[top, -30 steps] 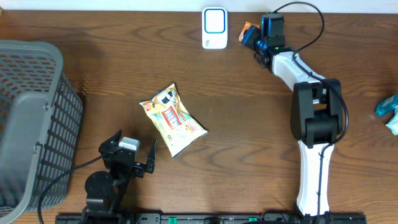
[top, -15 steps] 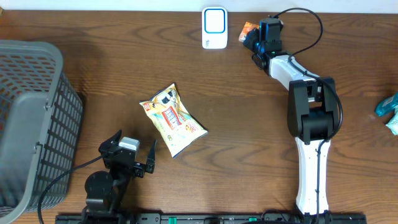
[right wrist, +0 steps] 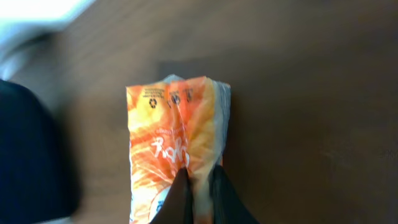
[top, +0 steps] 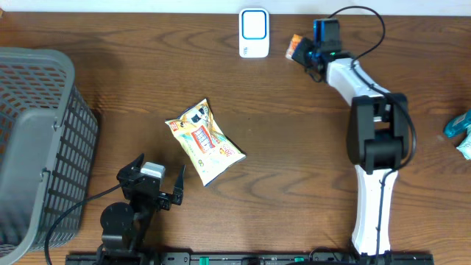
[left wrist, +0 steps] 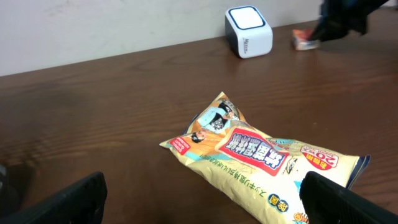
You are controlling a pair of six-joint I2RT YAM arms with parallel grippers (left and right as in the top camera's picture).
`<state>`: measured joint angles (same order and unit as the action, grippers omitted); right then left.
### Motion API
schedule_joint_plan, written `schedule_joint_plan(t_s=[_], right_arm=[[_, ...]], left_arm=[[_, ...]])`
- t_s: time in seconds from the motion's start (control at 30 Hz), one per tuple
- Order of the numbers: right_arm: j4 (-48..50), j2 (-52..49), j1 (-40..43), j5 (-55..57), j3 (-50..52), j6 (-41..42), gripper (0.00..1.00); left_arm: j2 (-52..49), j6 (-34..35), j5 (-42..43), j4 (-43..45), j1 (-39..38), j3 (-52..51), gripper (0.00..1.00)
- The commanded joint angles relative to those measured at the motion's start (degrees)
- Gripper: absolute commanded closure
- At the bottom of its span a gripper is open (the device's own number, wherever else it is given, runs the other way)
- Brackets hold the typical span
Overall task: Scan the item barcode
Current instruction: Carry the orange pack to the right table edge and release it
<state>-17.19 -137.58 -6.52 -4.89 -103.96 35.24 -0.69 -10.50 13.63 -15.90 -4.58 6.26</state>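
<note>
- Grey mesh basket: far left of the white barcode scanner, overhanging the table edge.
- Left tool: well forward-left of the scanner, fingers spread wide, empty.
- Yellow snack bag: forward-left of the scanner, bare wood all round.
- Orange packet: just right of the scanner, pinched in the clenched right tool.
- Teal packet: far right of the scanner, cut off by the frame edge.

White right arm with black joints, looping black cable; black left arm.
</note>
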Motion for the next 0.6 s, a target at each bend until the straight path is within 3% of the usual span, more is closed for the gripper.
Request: schedule_joint_plan(t_s=[0.0, 0.33, 0.57], right_arm=[[-8.0, 5.8, 3.8, 4.8, 1.9, -4.3, 0.99], [-28.8, 26.8, 9.1, 27.1, 1.9, -1.4, 0.99], [-35.6, 33.6, 12.6, 45.2, 2.0, 2.1, 0.99]], left_arm=[[0.1, 0.1, 0.7, -1.2, -0.1, -0.9, 0.02], [0.1, 0.1, 0.7, -1.2, -0.1, -0.9, 0.02], [0.1, 0.1, 0.7, -1.2, -0.1, -0.9, 0.02]])
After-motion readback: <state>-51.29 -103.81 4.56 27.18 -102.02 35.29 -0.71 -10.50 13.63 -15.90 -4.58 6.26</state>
